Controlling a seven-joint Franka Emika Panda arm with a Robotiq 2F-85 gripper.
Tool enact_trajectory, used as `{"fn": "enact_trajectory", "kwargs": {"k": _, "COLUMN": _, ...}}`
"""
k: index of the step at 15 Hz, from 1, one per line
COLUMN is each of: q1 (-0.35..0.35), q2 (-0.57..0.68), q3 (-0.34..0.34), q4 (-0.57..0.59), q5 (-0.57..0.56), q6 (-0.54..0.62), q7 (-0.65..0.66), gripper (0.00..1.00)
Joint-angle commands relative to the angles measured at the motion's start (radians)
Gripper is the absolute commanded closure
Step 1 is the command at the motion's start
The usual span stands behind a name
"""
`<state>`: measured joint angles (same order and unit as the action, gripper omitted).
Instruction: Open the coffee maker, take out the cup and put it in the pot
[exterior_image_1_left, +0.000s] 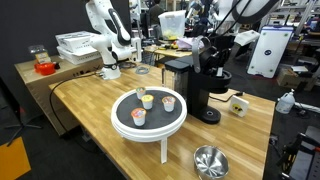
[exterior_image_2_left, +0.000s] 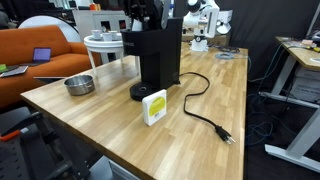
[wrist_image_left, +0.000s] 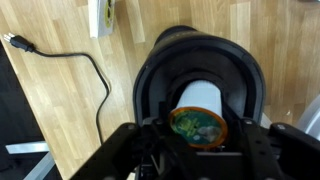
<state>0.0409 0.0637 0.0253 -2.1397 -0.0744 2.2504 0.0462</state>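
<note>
The black coffee maker (exterior_image_1_left: 195, 85) stands on the wooden table and shows in both exterior views (exterior_image_2_left: 160, 55). In the wrist view its open rounded top (wrist_image_left: 200, 50) lies right below me. My gripper (wrist_image_left: 198, 140) is over that opening, shut on the cup (wrist_image_left: 198, 122), a small white pod with a green and orange top, tilted. In an exterior view the gripper (exterior_image_1_left: 212, 50) is at the machine's top; the cup shows small there. The steel pot (exterior_image_1_left: 210, 160) sits empty near the table edge and also shows in the other exterior view (exterior_image_2_left: 79, 85).
A white pedestal tray (exterior_image_1_left: 120, 122) holds four small cups (exterior_image_1_left: 143, 97) beside the coffee maker. A white box (exterior_image_2_left: 154, 107) and the black power cord (exterior_image_2_left: 205, 110) lie on the table beside the machine. Another robot arm (exterior_image_1_left: 105, 40) stands at the far end of the table.
</note>
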Motion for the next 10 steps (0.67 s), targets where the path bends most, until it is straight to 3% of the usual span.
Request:
{"fn": "enact_trajectory", "kwargs": {"k": 1, "q1": -0.007, "q2": 0.012, "q3": 0.0, "q4": 0.026, "q5": 0.026, "q6": -0.038, "q7": -0.032, "gripper": 0.74}}
{"fn": "enact_trajectory", "kwargs": {"k": 10, "q1": 0.003, "q2": -0.048, "q3": 0.006, "q4": 0.015, "q5": 0.006, "q6": -0.036, "q7": -0.036, "gripper": 0.74}}
